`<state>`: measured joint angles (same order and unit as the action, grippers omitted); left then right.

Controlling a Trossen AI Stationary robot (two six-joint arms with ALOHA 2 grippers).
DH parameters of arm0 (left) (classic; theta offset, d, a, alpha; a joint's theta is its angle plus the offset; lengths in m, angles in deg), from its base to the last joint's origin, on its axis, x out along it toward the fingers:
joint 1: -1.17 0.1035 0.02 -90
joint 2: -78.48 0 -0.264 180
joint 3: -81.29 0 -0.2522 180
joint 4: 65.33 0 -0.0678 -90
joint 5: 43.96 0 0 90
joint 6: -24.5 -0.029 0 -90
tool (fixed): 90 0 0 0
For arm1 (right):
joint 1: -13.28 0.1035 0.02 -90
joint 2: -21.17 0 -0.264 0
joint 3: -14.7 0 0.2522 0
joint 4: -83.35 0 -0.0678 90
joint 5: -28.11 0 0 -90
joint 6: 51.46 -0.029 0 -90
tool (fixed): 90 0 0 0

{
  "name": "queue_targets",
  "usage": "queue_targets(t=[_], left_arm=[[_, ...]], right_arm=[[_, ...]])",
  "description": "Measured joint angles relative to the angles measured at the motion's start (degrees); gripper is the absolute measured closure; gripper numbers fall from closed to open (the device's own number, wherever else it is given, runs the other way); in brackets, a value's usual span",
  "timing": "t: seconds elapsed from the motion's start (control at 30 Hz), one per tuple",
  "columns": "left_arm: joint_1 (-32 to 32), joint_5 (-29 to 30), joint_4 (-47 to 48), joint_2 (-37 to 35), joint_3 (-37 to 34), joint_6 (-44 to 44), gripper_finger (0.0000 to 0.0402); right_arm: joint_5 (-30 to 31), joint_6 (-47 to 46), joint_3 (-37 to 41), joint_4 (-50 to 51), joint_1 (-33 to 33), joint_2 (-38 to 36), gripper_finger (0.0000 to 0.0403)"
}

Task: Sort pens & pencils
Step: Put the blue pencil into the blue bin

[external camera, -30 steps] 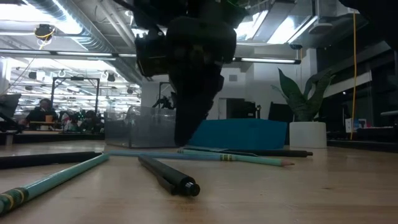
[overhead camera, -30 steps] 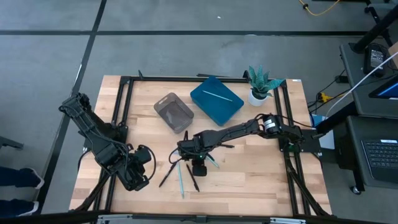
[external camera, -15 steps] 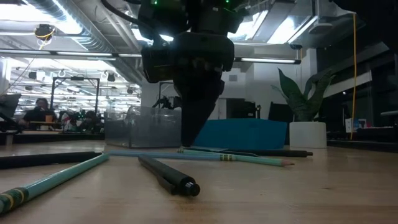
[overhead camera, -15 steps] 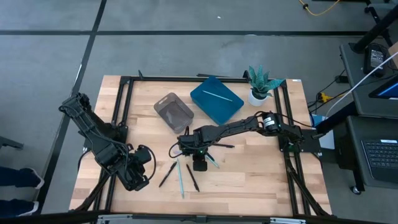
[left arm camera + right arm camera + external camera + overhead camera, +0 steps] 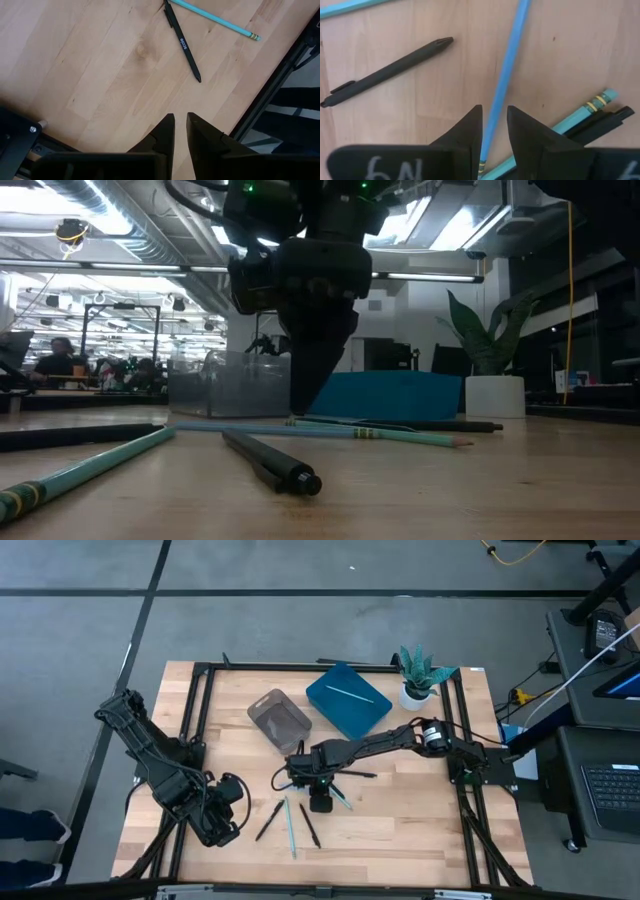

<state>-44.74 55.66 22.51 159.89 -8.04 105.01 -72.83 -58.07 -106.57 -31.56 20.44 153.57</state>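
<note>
The right gripper [image 5: 494,131] points down at the table's middle, its jaws parted a narrow gap astride a light blue pencil [image 5: 506,75]; whether they pinch it cannot be told. Its wrist view shows a black pen [image 5: 387,72] beside it. The left gripper [image 5: 180,125] waits near the front left, fingers slightly apart, holding nothing. From above, the other pens and pencils [image 5: 288,820] lie scattered mid-table, one on the blue bin [image 5: 335,710].

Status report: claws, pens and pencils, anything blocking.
Right claw down at the table, open, straddling a light blue pencil. Left claw waits near the table's front-left. One pencil on the blue bin. Black pen alongside; nothing blocking.
</note>
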Motion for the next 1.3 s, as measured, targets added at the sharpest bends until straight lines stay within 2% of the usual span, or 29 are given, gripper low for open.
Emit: queue_targets(t=[1.03, 1.3], left_arm=[[0.00, -0.02, 0.00, 0.00, 0.00, -0.07, 0.0358], [0.00, -0.02, 0.00, 0.00, 0.00, -0.07, 0.0358]], right_arm=[[-0.21, -0.78, -0.07, 0.04, 0.02, 2.34, 0.0312], [0.01, -0.83, -0.04, 0.02, -0.04, 2.40, 0.0364]])
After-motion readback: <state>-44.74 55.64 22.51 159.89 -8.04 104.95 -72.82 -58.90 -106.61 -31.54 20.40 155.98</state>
